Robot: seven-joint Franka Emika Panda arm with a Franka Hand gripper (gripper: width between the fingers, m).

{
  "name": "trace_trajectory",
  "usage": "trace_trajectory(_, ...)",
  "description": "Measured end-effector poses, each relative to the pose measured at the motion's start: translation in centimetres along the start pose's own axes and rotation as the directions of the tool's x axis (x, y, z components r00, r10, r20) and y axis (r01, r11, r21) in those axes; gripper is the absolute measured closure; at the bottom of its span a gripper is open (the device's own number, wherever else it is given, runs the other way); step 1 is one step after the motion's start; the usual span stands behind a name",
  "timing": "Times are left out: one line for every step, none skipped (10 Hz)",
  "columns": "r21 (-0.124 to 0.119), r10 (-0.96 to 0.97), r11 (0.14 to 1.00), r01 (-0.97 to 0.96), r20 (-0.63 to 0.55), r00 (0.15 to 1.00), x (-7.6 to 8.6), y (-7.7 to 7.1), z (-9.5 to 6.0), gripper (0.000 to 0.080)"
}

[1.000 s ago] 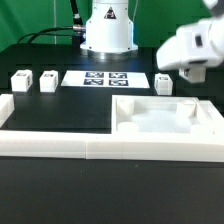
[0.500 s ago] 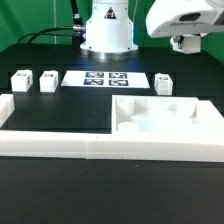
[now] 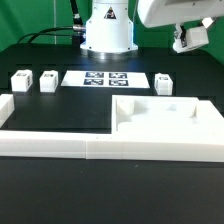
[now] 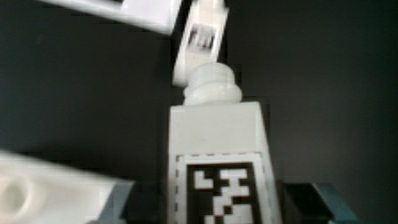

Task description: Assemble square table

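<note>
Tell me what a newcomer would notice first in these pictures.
The gripper, high at the exterior view's right, is clamped on a tagged white leg block. Nearer the camera, the square table slab lies against the white border wall. Three more leg blocks flank the marker board.

Wrist view blurred; leg block (image 4: 221, 140) cut off by frame edge, tag (image 4: 222, 190) partly lost. Ext. view: gripper (image 3: 189, 40) too small to tell jaws; arm (image 3: 165, 10) cropped.
</note>
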State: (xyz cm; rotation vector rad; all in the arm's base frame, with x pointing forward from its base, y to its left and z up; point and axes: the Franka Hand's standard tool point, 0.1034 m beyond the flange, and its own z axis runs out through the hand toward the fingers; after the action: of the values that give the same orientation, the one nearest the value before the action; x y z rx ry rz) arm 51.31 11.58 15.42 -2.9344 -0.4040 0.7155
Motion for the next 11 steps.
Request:
trace_trajectory(0.023,0.033,0.999,-0.030,-0.147,0.989,2.1,0.9,-2.4,0.0509)
trace_trajectory(0.007,0.037,0.999,-0.036,-0.227,0.973,2.1,1.1,-2.1,0.0509)
trace_trajectory(-0.005,0.037,0.999,-0.040,-0.279,0.960,1.7,1.1,-1.6,0.0509)
trace_trajectory(-0.016,0.038,0.999,-0.047,-0.352,0.935,2.0,1.3,-1.8,0.0509)
trace_trajectory(-0.023,0.037,0.998,-0.051,-0.401,0.915,2.2,1.5,-1.9,0.0509)
trace_trajectory(-0.036,0.021,0.998,-0.043,-0.483,0.875,2.9,1.9,-1.9,0.0509)
trace_trajectory(-0.049,-0.006,0.998,-0.026,-0.556,0.831,4.3,3.0,-1.1,0.0509)
trace_trajectory(-0.079,-0.034,0.997,-0.022,-0.644,0.765,6.3,4.3,-1.6,0.0509)
trace_trajectory(-0.103,-0.054,0.994,-0.027,-0.707,0.705,7.9,5.1,-2.1,0.0509)
trace_trajectory(-0.108,-0.056,0.993,-0.038,-0.749,0.661,9.4,5.6,-2.8,0.0509)
trace_trajectory(-0.153,-0.096,0.987,-0.055,-0.823,0.559,9.5,6.3,-3.5,0.0509)
